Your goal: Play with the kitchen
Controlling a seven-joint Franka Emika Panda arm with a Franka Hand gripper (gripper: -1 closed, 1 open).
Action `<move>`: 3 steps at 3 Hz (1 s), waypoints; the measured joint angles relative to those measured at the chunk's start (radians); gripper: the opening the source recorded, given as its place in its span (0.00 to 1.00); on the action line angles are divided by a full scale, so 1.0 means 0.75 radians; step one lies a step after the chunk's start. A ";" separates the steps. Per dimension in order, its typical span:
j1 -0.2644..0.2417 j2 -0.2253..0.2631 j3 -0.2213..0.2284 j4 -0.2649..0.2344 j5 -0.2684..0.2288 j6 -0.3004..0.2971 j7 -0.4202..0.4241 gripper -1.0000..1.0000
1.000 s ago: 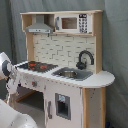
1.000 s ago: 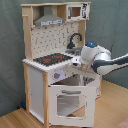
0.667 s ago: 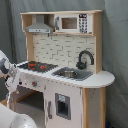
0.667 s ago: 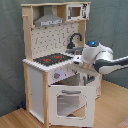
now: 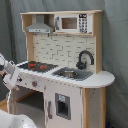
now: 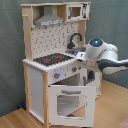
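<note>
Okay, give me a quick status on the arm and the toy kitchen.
Arm at the front corner of the kitchen, beside the hob. Hand hidden behind the wrist, state unknown. Oven door ajar. Nothing seen in the way.

Backdrop: I see a grey curtain (image 5: 116,55) behind | Floor: I see light wood boards (image 6: 112,107), second exterior view.

White and light-wood kitchen (image 5: 75,95); black-red hob (image 6: 53,59); grey hood (image 5: 40,26).

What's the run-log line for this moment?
task: play with kitchen | arm: at kitchen front, beside hob | oven door: ajar | contact: cannot tell
</note>
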 joint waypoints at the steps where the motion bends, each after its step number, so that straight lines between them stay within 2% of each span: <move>1: 0.040 -0.077 -0.038 0.009 -0.066 -0.083 0.014 1.00; 2: 0.072 -0.180 -0.060 0.025 -0.144 -0.169 0.020 1.00; 3: 0.075 -0.301 -0.053 0.047 -0.227 -0.223 0.019 1.00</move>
